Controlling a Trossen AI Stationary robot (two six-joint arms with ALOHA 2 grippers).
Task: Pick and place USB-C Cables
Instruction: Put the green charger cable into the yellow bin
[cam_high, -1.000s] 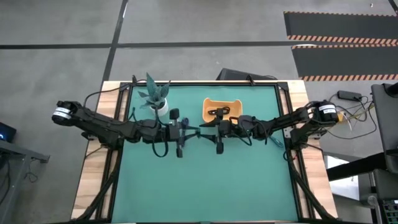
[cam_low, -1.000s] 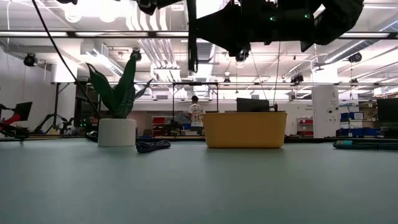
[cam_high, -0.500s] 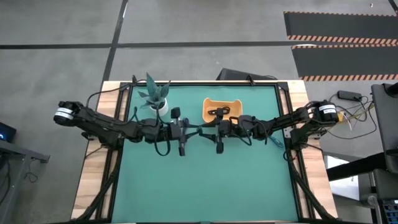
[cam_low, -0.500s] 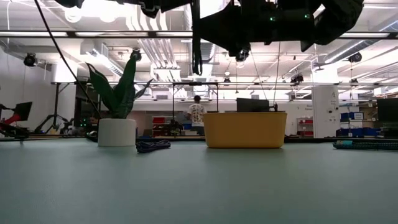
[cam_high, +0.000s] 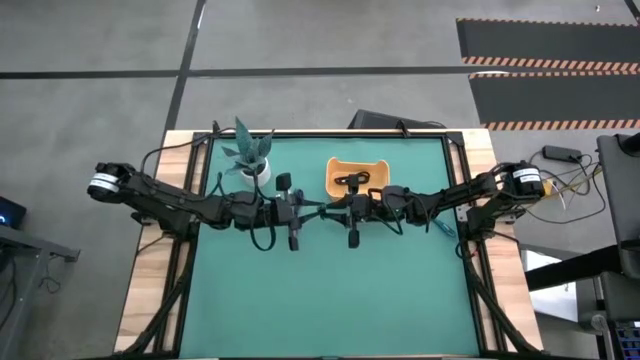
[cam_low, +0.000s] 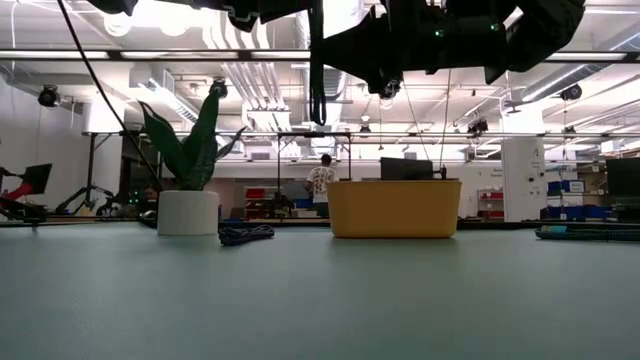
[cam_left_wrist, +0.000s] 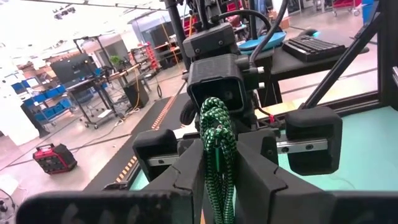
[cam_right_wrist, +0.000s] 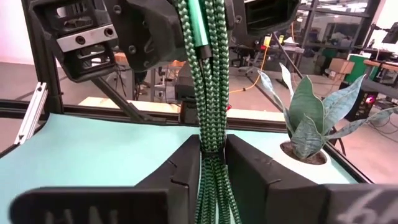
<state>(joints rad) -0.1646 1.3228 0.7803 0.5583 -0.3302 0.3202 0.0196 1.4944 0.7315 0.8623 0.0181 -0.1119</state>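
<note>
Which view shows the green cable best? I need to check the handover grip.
The right wrist view: green cable fills it, clamped between both grippers. Left wrist shows a short stretch; low view a dark strand; high view almost nothing.

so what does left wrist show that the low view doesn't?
Only left wrist: the green cable pinched in the left tool, with the right tool facing it, also gripping the bundle. Only low: the dark blue cable on the mat beside the plant pot, and the orange tray. Shared: both arms meeting above the table.

Overhead looks straight down, low camera skims the tabletop, both sharing the orange tray (cam_high: 357, 176); wrist cameras face each other.
</note>
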